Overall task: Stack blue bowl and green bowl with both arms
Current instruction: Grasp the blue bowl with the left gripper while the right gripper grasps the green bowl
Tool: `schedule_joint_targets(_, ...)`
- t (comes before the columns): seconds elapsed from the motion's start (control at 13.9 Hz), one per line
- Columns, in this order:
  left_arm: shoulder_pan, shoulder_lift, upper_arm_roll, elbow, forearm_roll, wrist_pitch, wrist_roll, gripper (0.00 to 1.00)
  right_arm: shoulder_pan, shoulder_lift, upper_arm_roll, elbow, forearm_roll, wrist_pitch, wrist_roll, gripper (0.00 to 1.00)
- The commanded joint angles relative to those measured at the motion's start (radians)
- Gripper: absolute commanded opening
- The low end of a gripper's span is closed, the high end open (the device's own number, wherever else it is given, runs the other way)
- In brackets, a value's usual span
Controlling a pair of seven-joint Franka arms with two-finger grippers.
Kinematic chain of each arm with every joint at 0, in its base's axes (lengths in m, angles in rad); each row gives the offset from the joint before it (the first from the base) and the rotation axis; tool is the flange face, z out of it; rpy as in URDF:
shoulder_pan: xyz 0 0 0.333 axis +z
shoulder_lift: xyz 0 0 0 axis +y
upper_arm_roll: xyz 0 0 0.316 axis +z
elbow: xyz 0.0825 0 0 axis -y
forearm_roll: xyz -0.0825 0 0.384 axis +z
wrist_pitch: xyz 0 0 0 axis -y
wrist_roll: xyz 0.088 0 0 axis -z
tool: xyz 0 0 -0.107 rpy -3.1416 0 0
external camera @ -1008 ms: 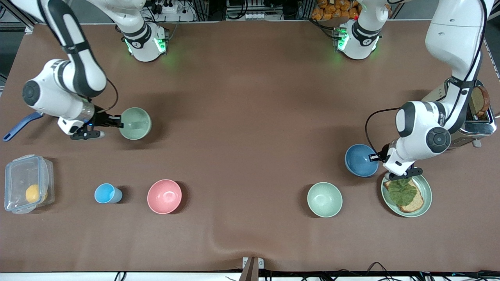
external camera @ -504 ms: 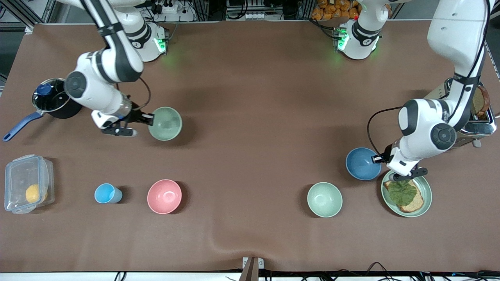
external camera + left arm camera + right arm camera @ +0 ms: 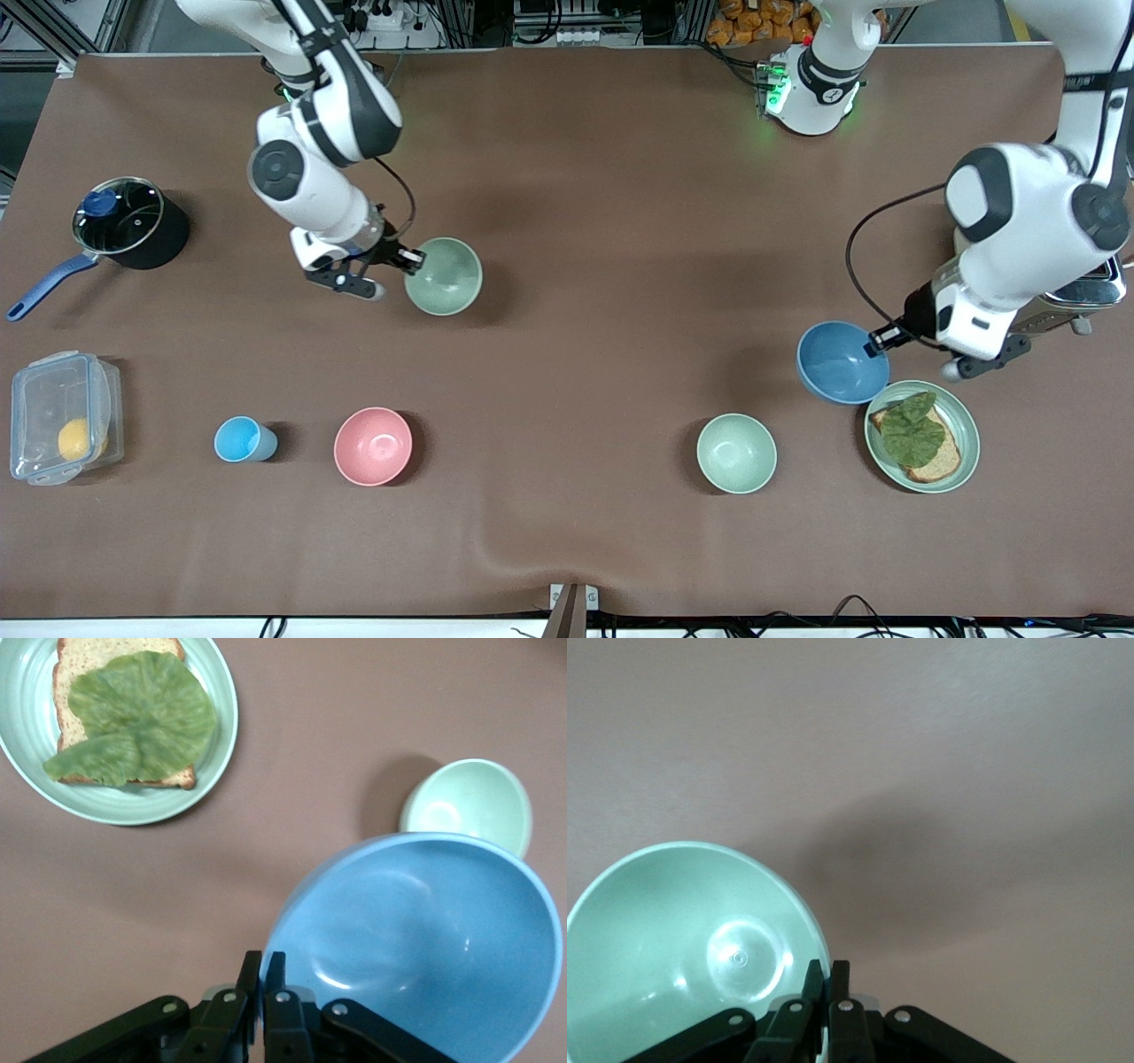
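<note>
My left gripper [image 3: 879, 344] is shut on the rim of the blue bowl [image 3: 841, 362] and holds it in the air beside the green plate; in the left wrist view the blue bowl [image 3: 425, 939] fills the frame next to my left gripper [image 3: 264, 967]. My right gripper [image 3: 409, 259] is shut on the rim of a green bowl [image 3: 445, 276], held above the table toward the right arm's end; the right wrist view shows this green bowl [image 3: 682, 939] at my right gripper [image 3: 827, 979]. A second green bowl [image 3: 736, 453] sits on the table, nearer the front camera.
A green plate [image 3: 966, 425] with bread and a leaf lies by the blue bowl. A toaster [image 3: 1085, 288] stands under the left arm. A pink bowl [image 3: 373, 446], light-blue cup [image 3: 242, 439], clear box [image 3: 62, 416] and a pot [image 3: 133, 221] sit toward the right arm's end.
My right gripper has carried the green bowl toward the table's middle, uncovering the pot. My left gripper has lifted the blue bowl well up and the arm has risen off the plate.
</note>
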Motion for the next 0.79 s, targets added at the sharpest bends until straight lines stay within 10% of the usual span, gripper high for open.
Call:
schedule_joint_targets(0.0,0.008,-0.069,-0.01,-0.023,-0.115,-0.041,-0.004,0.0,0.07,0.067,-0.011,0.061,0.011,0.023,0.111,0.0)
schedule_joint_targets(0.72,0.003,-0.066,-0.053,0.188,-0.38,-0.309,-0.052,0.0,0.247,0.253,-0.014,0.18,-0.004,0.135,0.37,0.0)
